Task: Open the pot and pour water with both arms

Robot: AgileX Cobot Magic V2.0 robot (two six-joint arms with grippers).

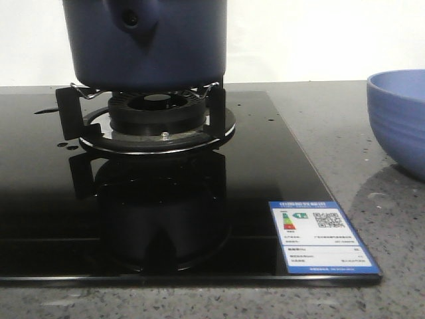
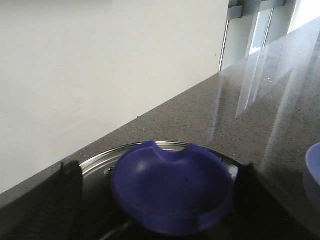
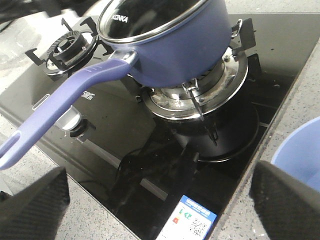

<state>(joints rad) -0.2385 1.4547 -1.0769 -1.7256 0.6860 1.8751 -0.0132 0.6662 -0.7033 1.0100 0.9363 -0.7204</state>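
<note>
The dark navy pot stands on the burner grate of the black glass hob; it also shows in the right wrist view, with its glass lid on and its long blue handle pointing off the hob. In the left wrist view the lid's blue knob sits between my left fingers. My left gripper is open around the knob, with a gap on one side. My right gripper is open and empty, above the hob's front edge near the label. Neither gripper shows in the front view.
A periwinkle-blue bowl stands on the grey stone counter right of the hob; it also shows in the right wrist view. A blue-and-white energy label is stuck on the hob's front right corner. A second burner lies beyond the pot's handle.
</note>
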